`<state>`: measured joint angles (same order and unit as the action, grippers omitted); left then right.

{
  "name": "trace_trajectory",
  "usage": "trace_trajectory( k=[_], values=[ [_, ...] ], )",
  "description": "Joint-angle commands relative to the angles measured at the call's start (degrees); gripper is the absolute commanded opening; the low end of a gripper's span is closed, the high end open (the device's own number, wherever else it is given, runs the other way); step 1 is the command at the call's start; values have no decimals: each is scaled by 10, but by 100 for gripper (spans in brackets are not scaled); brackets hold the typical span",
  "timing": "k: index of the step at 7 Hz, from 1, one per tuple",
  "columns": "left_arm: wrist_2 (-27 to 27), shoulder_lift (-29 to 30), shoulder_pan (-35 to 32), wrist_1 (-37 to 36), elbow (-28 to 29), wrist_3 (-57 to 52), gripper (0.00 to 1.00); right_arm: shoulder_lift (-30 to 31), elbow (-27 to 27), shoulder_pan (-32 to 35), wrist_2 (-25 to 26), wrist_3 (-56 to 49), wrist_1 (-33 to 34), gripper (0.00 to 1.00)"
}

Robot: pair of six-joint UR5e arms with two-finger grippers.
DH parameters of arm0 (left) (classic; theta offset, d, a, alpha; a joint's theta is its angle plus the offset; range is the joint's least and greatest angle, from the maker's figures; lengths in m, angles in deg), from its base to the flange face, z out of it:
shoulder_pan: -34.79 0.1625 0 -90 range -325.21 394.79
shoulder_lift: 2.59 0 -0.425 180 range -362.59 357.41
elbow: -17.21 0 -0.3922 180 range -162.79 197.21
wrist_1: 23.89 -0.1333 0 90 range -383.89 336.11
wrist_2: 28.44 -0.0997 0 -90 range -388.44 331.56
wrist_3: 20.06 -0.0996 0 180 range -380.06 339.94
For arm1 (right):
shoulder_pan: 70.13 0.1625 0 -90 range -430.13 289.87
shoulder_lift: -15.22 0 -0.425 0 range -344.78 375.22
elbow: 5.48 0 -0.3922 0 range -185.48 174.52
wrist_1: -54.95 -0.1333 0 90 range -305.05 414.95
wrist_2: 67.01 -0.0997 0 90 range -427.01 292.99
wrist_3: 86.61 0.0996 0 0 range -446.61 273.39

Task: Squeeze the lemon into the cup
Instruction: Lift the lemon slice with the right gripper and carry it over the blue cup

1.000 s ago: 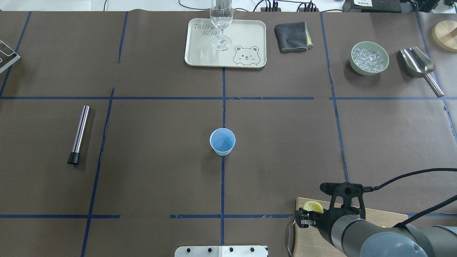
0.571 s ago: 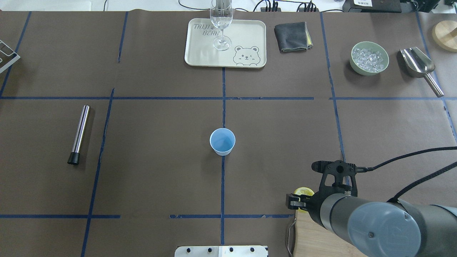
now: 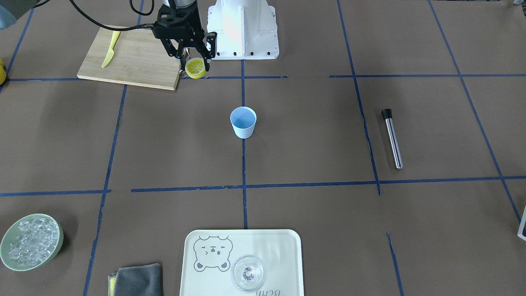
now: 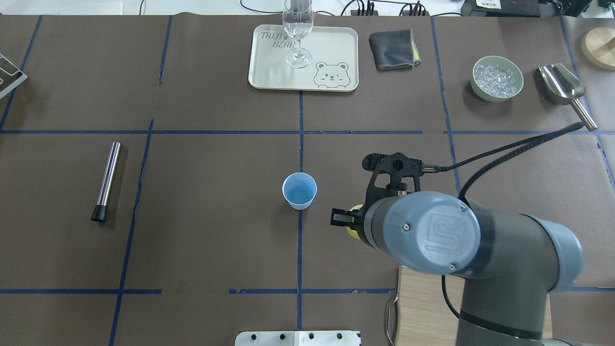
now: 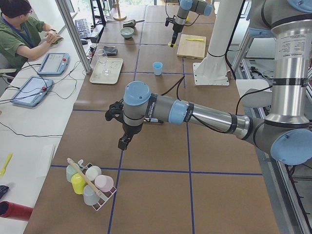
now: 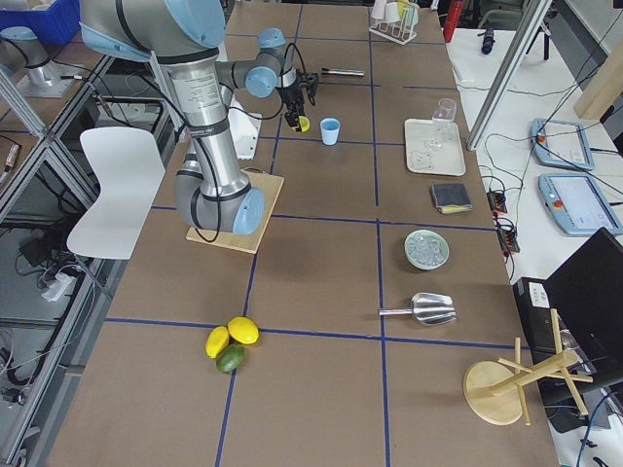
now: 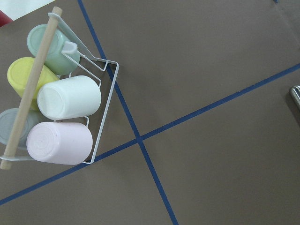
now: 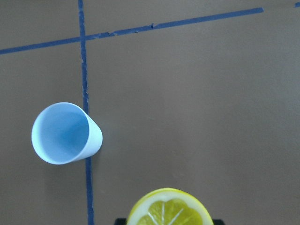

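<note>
If your carry stops short: juice would fall on the table (image 4: 202,250), since the lemon (image 8: 168,210) hangs beside the cup (image 4: 299,190), not over it.
If the pinch sits unevenly: the lemon half may twist or slip free.
Right pincer (image 3: 195,65): clamped on the lemon's rind, pointing down, held above the table.
Right arm (image 4: 432,230): stretched forward from the base (image 3: 242,33), wrist turned downward.
Cup: upright at mid-table, apart from the lemon.
Left pincer (image 5: 125,142): off by a mug rack (image 7: 105,112); it is empty, but you cannot tell how far it is open or closed.
</note>
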<state>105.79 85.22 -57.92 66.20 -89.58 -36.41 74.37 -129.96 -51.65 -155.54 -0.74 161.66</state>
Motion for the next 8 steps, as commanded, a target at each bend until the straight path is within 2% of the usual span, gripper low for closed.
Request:
trace_trajectory(
  k=[1,2,3,4,7,8],
  values=[
    [0,-1,-2,0,0,0,100,-102,95,34,-9,-8,12,0],
    [0,-1,-3,-1,0,0,100,-148,144,50,-19,-9,12,0],
    [0,-1,-3,-1,0,1,100,-202,220,66,-25,-10,9,0],
    [0,-1,-3,-1,0,0,100,-226,270,68,-25,-10,-1,0],
    [0,-1,-3,-1,1,0,100,-218,323,61,-31,-13,-20,0],
    [0,-1,-3,-1,1,0,100,-209,325,53,-35,-21,-22,0]
  ],
)
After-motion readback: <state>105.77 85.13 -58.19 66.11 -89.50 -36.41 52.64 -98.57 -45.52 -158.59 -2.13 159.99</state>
